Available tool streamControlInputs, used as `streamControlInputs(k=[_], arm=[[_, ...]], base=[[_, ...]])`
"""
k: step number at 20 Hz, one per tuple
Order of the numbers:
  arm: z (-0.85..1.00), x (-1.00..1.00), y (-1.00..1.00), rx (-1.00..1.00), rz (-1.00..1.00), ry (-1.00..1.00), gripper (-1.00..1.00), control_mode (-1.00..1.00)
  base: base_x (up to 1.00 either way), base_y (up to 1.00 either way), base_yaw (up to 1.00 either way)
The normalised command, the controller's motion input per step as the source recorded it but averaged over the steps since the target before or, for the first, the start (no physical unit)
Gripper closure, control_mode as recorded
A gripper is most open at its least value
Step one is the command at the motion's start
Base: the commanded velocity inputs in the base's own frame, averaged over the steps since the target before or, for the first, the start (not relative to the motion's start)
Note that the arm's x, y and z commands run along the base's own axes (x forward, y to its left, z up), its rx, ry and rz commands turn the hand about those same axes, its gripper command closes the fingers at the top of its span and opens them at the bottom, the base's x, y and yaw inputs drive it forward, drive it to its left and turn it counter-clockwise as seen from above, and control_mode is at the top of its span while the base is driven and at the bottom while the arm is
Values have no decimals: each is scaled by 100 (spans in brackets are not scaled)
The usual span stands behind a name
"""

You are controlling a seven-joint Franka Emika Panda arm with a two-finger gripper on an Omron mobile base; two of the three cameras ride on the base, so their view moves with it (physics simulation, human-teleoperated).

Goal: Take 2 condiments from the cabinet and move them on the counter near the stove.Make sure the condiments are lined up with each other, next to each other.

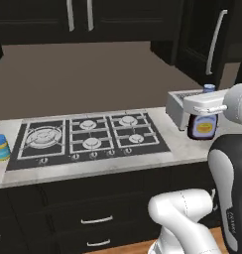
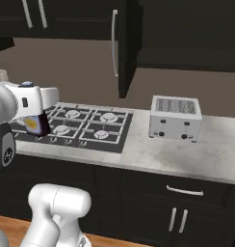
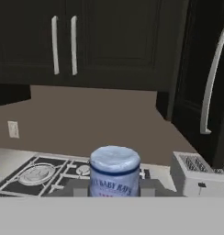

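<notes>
The dark bottle (image 1: 203, 124) with a yellow label and pale blue cap hangs upright at the right of the left base view, off the worktop (image 1: 185, 146). The blue-lidded banded jar (image 1: 0, 147) stands at the far left edge, beside the black stove (image 1: 88, 138).

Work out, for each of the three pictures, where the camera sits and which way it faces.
Left base view: behind-left of the arm, looking down at the flat black gas stove; white arm lower right, hand gripping the small dark yellow-labelled bottle.
Right base view: behind-right, facing the stove and silver slotted toaster; arm lower left.
Hand view: on the hand, facing the black wall cabinet, the bottle's cap close.
All three share stove, toaster and bottle.
</notes>
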Motion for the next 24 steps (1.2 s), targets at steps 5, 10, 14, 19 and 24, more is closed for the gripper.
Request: streamControlInputs(k=[5, 10, 14, 19, 24], arm=[[0, 0, 0, 0, 0, 0, 100, 100], [0, 0, 0, 0, 0, 0, 100, 100], [0, 0, 0, 0, 0, 0, 100, 100], [0, 0, 0, 0, 0, 0, 100, 100], [0, 0, 0, 0, 0, 0, 100, 100]], base=[[0, 100, 7], [0, 100, 6], [0, 99, 5], [0, 93, 1], [16, 91, 0]])
